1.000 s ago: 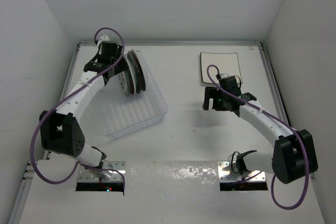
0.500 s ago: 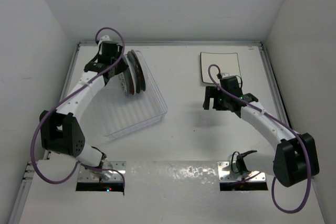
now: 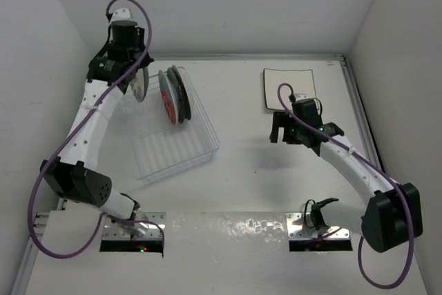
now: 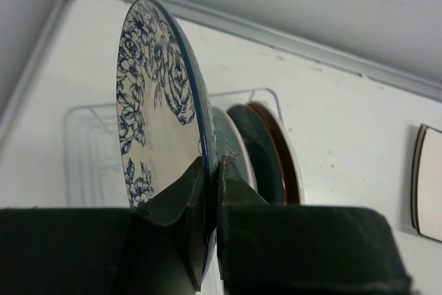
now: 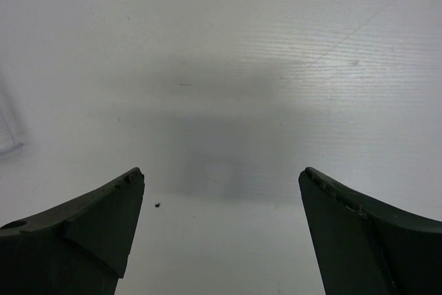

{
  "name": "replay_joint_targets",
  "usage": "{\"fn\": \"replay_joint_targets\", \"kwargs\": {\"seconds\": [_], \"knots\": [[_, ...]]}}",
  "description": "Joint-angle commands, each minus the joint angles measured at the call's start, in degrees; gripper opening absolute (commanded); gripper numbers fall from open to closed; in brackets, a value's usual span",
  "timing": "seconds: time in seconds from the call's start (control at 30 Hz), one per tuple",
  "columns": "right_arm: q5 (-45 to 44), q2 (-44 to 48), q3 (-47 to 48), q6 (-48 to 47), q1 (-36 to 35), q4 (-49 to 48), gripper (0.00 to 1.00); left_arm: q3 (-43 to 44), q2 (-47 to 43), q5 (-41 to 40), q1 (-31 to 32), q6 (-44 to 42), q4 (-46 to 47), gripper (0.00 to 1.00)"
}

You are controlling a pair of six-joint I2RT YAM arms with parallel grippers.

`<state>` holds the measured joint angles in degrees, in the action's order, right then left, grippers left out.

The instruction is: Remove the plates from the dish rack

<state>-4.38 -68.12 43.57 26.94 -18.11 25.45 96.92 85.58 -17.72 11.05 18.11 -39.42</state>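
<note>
The left jaws are clamped on the upper rim of the white blue-flowered plate [image 4: 155, 108], which hangs upright on edge below them. Just beyond it, to the jaws' right, the red plates [image 4: 273, 157] stand on edge in the dish rack [image 3: 173, 150] (its clear walls barely show). The right jaws gape wide over bare counter [image 5: 221, 67], gripping nothing; the square cream plate [image 3: 290, 89] lies flat beyond them.

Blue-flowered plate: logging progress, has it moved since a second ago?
Yes. Shut in the left gripper, the blue-flowered plate has moved left, away from the red plates standing in the dish rack.
</note>
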Motion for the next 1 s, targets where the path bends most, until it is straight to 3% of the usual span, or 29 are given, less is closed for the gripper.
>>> {"fn": "replay_joint_targets", "kwargs": {"seconds": [0.0, 0.13, 0.23, 0.3, 0.37, 0.4, 0.47, 0.7, 0.83, 0.97], "knots": [[-1.5, 2.8, 4.1, -0.1, 0.2, 1.0, 0.91, 7.9, -0.6, -4.1, 0.4, -8.3, 1.6, 0.0], [-0.5, 4.2, 7.7, 1.5, 0.6, 2.1, 0.96, 10.3, -0.3, -15.9, 9.1, -20.4, 3.3, 0.0], [6.8, 4.6, 12.5, 3.4, 2.5, 2.1, 0.99, 8.6, -1.7, -24.7, 17.4, -26.0, 5.7, 0.0], [15.5, 4.1, 17.8, 4.0, 5.0, 2.6, 0.99, 5.5, -2.3, -31.5, 25.3, -29.6, 7.2, 0.0], [21.3, 3.2, 21.8, 5.8, 9.6, 3.5, 0.99, 1.2, -3.8, -39.5, 32.0, -38.9, 14.3, 0.0], [27.9, 3.0, 25.1, 7.5, 11.8, 4.0, 0.99, -2.6, -4.3, -45.4, 38.5, -44.9, 19.0, 0.0], [30.7, 3.0, 29.6, 8.6, 16.2, 6.4, 0.99, -7.1, -5.2, -51.6, 46.3, -49.0, 23.3, 0.0], [38.6, 5.7, 31.0, 11.9, 17.4, 5.1, 0.99, -26.8, -8.3, -59.4, 66.6, -69.7, 43.6, 0.0], [46.2, 3.0, 29.4, 10.0, 17.2, 7.0, 0.99, -31.3, -7.1, -57.7, 75.4, -68.6, 42.5, 0.0], [48.7, 2.3, 25.0, 5.2, 14.7, 8.6, 0.99, -34.8, -4.8, -56.2, 79.5, -72.7, 46.5, 0.0]]}}
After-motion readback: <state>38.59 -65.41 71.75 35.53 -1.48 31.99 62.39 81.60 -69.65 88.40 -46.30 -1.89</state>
